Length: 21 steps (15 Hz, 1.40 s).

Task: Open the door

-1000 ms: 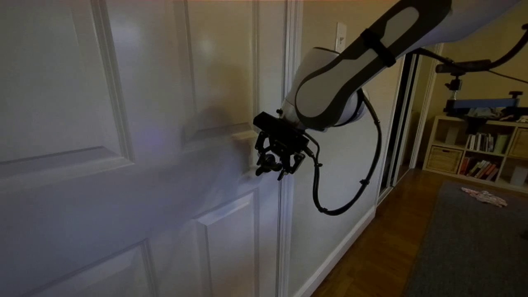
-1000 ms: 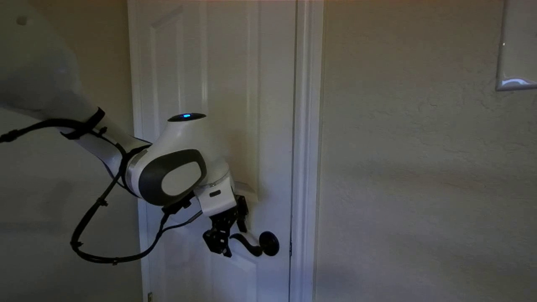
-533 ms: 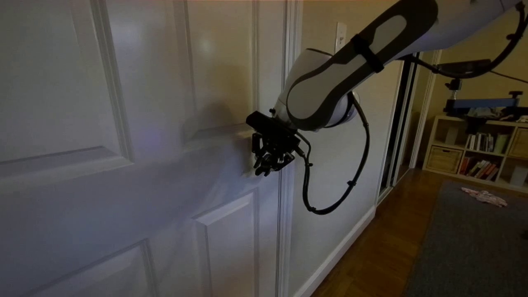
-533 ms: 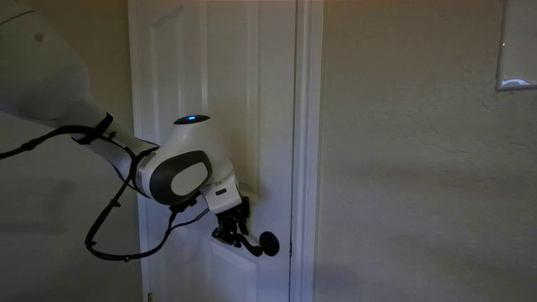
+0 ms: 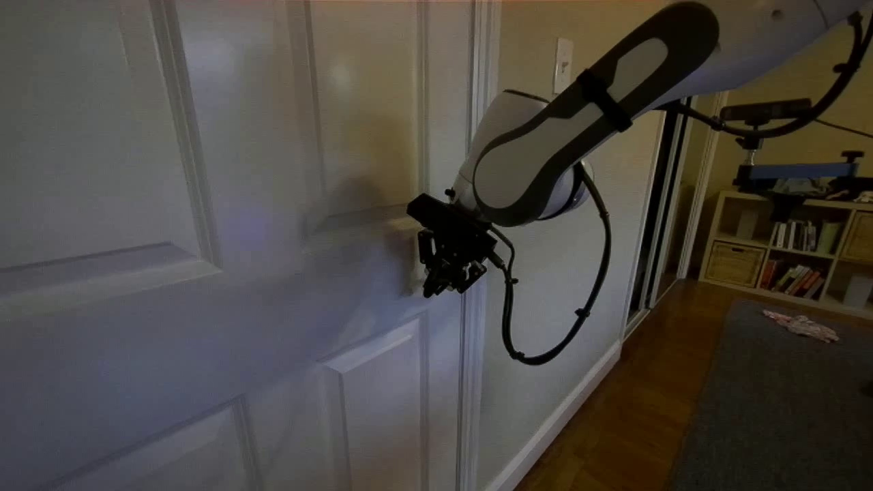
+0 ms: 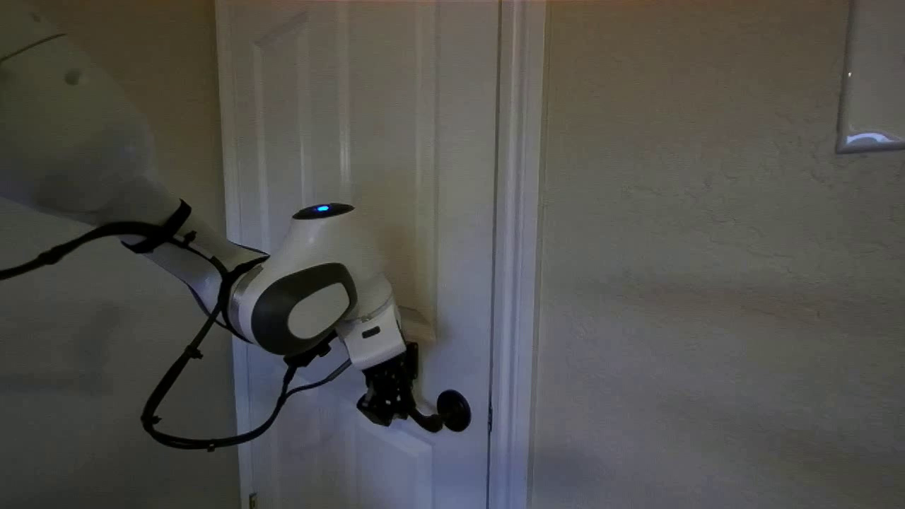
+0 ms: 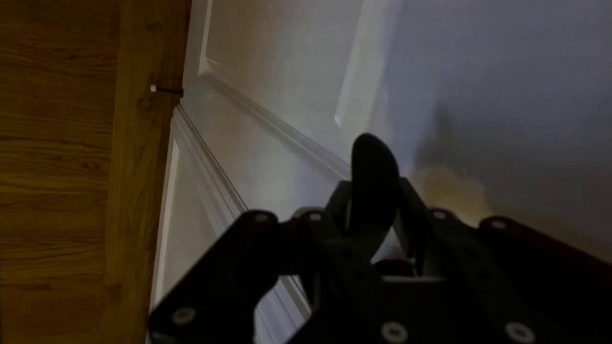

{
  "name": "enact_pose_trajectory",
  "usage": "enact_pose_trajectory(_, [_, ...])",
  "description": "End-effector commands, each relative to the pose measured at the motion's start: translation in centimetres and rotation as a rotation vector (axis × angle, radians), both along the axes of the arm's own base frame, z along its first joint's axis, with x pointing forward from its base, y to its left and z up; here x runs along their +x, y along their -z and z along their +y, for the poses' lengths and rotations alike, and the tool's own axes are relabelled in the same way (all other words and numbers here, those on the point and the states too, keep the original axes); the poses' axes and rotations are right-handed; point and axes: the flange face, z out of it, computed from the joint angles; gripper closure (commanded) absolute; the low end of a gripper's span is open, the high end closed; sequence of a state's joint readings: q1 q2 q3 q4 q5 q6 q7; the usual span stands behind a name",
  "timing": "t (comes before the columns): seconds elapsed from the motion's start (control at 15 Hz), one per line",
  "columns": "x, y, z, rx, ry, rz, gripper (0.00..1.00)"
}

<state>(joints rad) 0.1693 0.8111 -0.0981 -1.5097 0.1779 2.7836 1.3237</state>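
Note:
The white panelled door (image 6: 463,212) sits flush in its frame in both exterior views. Its black lever handle (image 6: 454,411) points toward the arm, with the round base visible and the lever's end hidden among the fingers. My gripper (image 6: 411,410) reaches down onto that lever from above and from the hinge side. Seen from the wrist, the dark lever (image 7: 375,177) passes between the two fingers (image 7: 410,202), which lie close against it on both sides. In an exterior view the gripper (image 5: 440,286) is a dark cluster that covers the handle.
White trim (image 6: 522,283) borders the door on the handle side, with plain wall (image 6: 693,283) beyond it. A light switch (image 5: 563,65) is on the wall behind the arm. The arm's black cable (image 5: 600,286) hangs in a loop. A low shelf (image 5: 733,262) stands farther back.
The gripper has moved toward the handle and its fingers have come together around the lever. In the last half second the arm has sunk slightly. Door and handle look unmoved.

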Motion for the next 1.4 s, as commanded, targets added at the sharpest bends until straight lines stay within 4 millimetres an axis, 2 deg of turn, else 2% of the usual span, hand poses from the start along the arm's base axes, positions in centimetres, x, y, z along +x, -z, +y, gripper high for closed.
enact_pose_trajectory(0.0, [0.2,3.7,-1.1,-0.018,0.015,0.053,0.90])
enact_pose_trajectory(0.2, [0.1,6.9,-2.2,-0.036,0.026,0.094,0.89])
enact_pose_trajectory(0.33, [-0.1,8.0,-2.9,-0.047,0.035,0.108,0.89])
enact_pose_trajectory(0.53, [-1.1,8.6,-3.8,-0.054,0.058,0.129,0.89])
enact_pose_trajectory(0.73, [-2.4,7.0,-2.5,-0.027,0.018,0.140,0.90])
enact_pose_trajectory(0.8, [-3.0,6.4,-1.5,-0.006,-0.013,0.141,0.95])
enact_pose_trajectory(1.07, [-6.0,5.0,1.4,0.102,-0.087,0.171,0.93])
enact_pose_trajectory(1.33, [-9.6,3.4,1.4,0.193,-0.147,0.197,0.92])
